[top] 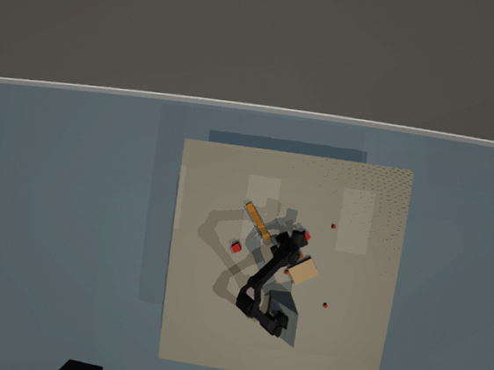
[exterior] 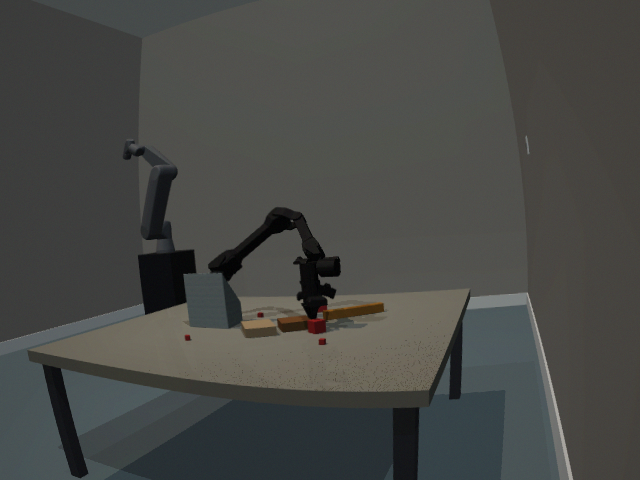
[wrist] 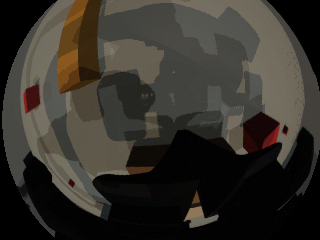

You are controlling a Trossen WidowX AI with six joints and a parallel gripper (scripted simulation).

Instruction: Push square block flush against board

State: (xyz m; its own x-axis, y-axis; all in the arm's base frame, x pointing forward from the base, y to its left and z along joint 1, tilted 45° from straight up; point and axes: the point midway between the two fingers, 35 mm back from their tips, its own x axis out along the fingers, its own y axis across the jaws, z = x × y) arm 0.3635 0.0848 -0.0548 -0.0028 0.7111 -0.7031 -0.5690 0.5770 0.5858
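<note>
A squarish brown block (exterior: 292, 323) (wrist: 144, 156) lies flat, mostly hidden by my arm in the top view. A long orange bar, the likely board (top: 257, 221) (exterior: 356, 311) (wrist: 69, 65), lies with its near end toward the block; bare table shows between them in the wrist view. A tan block (top: 303, 270) (exterior: 258, 328) lies on the brown block's other side; the exterior view shows a narrow gap there. Which block is meant is unclear. My gripper (exterior: 311, 315) (wrist: 182, 134) is shut and empty, low beside the brown block. Contact is hidden.
A red cube (top: 306, 235) (exterior: 316, 326) (wrist: 261, 132) stands close to my gripper. Another red cube (top: 236, 247) (wrist: 31, 98) lies left of the bar in the top view. Several tiny red cubes are scattered around. A grey wedge (top: 282, 303) (exterior: 209, 299) stands near the arm's base.
</note>
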